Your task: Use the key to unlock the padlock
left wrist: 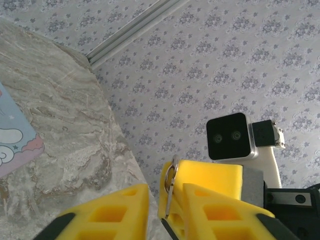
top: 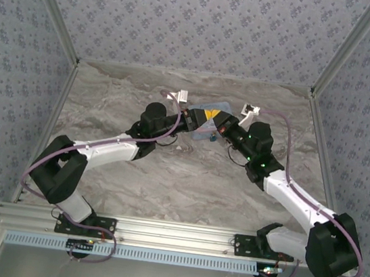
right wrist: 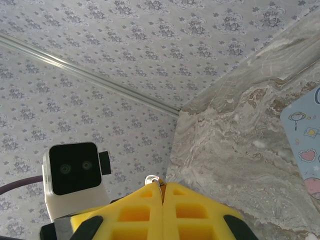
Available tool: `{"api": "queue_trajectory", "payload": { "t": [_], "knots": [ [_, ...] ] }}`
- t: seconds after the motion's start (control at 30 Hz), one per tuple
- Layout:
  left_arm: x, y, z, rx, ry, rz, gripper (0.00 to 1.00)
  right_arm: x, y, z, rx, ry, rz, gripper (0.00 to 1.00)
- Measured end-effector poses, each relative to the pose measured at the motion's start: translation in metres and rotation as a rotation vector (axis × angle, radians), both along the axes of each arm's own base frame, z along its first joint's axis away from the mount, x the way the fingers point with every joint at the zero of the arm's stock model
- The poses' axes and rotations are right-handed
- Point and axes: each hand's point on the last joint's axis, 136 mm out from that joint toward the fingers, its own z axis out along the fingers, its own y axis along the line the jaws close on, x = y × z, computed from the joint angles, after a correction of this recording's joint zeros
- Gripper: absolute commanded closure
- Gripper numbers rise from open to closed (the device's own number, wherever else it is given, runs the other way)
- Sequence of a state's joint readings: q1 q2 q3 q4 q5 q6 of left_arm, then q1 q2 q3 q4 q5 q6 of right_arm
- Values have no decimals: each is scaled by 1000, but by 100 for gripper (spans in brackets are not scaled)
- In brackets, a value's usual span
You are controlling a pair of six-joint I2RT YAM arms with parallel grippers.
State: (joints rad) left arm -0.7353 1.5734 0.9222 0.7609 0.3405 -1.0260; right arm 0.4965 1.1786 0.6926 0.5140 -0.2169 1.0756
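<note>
Thin silvery key (left wrist: 170, 192), ring-headed, pokes from the clenched right pincer (right wrist: 162, 186) between the left pincer's (left wrist: 165, 196) parted fingers.

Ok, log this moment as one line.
right gripper: shut on key | left gripper: open around key | position: both above tin

Lab booth: wallpapered walls (top: 201, 18), marbled tabletop (top: 185, 186)

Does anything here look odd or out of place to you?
Nothing looks spilled or broken. One curious sight: a tiny silvery piece, likely the key, pokes out from the shut right fingers, held in mid-air.
</note>
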Motion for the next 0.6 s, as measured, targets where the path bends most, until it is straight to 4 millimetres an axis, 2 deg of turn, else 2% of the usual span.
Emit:
{"api": "queue_trajectory", "payload": {
  "t": [0.17, 0.27, 0.37, 0.53, 0.6],
  "knots": [
    [0, 0, 0, 3, -3, -3, 100, 1, 1, -1, 0, 5, 0, 100],
    [0, 0, -1, 11, -11, -1, 100, 1, 1, -1, -2, 6, 0, 99],
    [-1, 2, -4, 41, -20, 1, 100, 1, 0, -4, -26, 8, 12, 94],
    [-6, 13, -6, 167, -49, -16, 100, -5, 2, -14, -125, -21, 89, 78],
    [-9, 22, 1, 223, -78, -23, 100, -4, -5, -22, -189, -32, 101, 74]
  ]
}}
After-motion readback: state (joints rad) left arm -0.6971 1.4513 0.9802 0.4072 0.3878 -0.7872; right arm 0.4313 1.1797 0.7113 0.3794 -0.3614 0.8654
